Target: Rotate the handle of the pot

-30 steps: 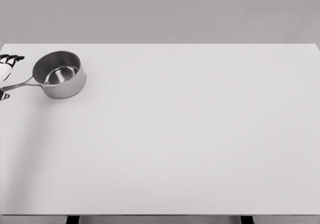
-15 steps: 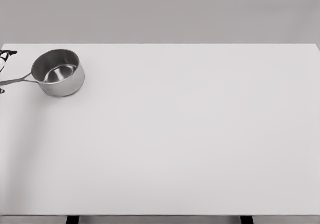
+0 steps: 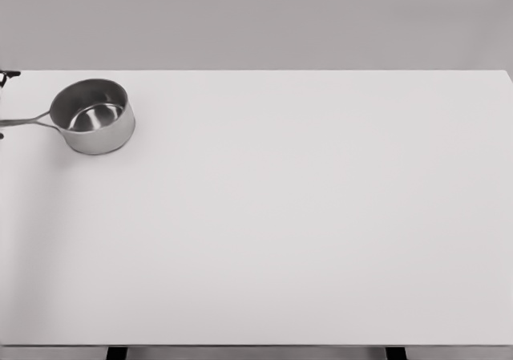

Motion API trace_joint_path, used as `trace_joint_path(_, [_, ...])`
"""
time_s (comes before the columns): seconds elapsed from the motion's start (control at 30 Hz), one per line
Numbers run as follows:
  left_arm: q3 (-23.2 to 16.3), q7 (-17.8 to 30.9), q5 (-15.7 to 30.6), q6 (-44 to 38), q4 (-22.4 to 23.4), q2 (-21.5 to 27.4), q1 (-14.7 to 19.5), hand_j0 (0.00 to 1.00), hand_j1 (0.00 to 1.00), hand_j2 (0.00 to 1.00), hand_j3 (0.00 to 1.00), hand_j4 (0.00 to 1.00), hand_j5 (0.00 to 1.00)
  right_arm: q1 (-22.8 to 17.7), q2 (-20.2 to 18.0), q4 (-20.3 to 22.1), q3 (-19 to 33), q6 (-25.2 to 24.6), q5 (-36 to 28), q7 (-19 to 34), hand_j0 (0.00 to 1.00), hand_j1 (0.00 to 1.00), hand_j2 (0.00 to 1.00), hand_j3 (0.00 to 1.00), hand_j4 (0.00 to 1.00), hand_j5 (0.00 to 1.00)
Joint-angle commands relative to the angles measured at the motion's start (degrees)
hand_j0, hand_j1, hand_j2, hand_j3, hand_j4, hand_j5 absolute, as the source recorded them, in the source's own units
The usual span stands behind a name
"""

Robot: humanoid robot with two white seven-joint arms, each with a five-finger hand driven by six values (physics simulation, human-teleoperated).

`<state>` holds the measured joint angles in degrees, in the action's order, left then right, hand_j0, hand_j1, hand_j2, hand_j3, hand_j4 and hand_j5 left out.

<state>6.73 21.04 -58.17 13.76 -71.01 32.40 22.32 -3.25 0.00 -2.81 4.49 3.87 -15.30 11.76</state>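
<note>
1. At the far left edge of the view, only a dark sliver of the left hand [image 3: 5, 76] shows, level with the counter's back edge. So little of it is in frame that I cannot tell whether its fingers are spread, curled or gripping anything.
2. Just below that sliver, the pot handle [image 3: 26, 122] runs in from the left edge of the view. It is a thin metal bar, nearly level, pointing left and away from the pot body. Its outer end is cut off by the frame, so I cannot tell whether the hand touches it.
3. The handle joins the pot [image 3: 92, 116], a small steel saucepan standing upright in the far left corner of the counter, near the back edge. It is open on top, with a shiny bottom inside and a soft shadow under its left side.
4. To the right of the pot stretches the white counter [image 3: 321, 216], wide and plain, reaching to the right side of the view.
5. Behind the counter stands a flat grey wall [image 3: 256, 23].
6. The right hand is nowhere in view.
</note>
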Motion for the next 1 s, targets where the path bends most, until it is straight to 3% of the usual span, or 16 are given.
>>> trace_joint_path(0.0, [-0.4, 0.0, 0.1, 0.0, 1.8, -0.1, 0.0, 1.00, 1.00, 1.00, 1.00, 1.00, 1.00, 0.0, 0.0, 0.0, 0.0, 0.0, 0.0, 0.0, 1.00, 1.00, 1.00, 1.00, 1.00, 1.00])
trace_joint_path(0.97, [-2.4, -0.8, 0.1, -1.6, 8.5, -0.1, 6.2, 1.00, 1.00, 1.00, 1.00, 1.00, 1.00, 0.0, 0.0, 0.0, 0.0, 0.0, 0.0, 0.0, 1.00, 1.00, 1.00, 1.00, 1.00, 1.00])
